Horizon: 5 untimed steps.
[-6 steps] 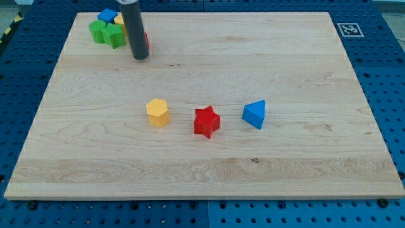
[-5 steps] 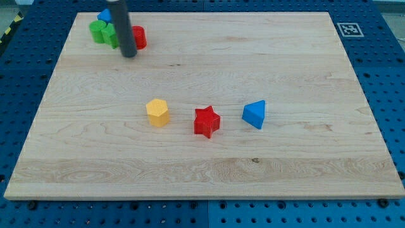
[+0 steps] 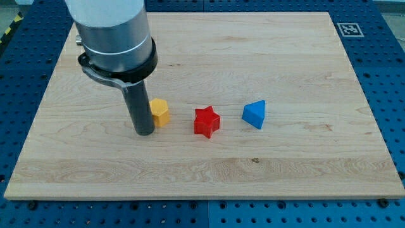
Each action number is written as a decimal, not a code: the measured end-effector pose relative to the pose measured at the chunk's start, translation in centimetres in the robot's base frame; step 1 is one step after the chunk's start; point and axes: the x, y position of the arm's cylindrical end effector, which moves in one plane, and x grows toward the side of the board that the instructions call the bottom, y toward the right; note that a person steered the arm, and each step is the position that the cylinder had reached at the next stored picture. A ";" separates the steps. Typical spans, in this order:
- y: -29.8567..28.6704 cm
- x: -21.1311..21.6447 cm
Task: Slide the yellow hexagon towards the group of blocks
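The yellow hexagon (image 3: 160,111) sits on the wooden board (image 3: 266,164) left of centre. My tip (image 3: 145,132) rests on the board just left of and slightly below the hexagon, close to or touching its left side. The rod and the arm's grey body (image 3: 114,31) rise toward the view's top left and hide the group of blocks there. A red star (image 3: 206,121) lies right of the hexagon and a blue triangular block (image 3: 254,114) further right.
A black-and-white marker tag (image 3: 349,29) sits at the board's top right corner. Blue perforated table (image 3: 392,82) surrounds the board.
My tip has moved from the group of blocks at the top left down to the yellow hexagon's left side. The arm now covers the group. The hexagon, star and triangle have not moved.
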 end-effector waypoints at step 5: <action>2.9 -2.8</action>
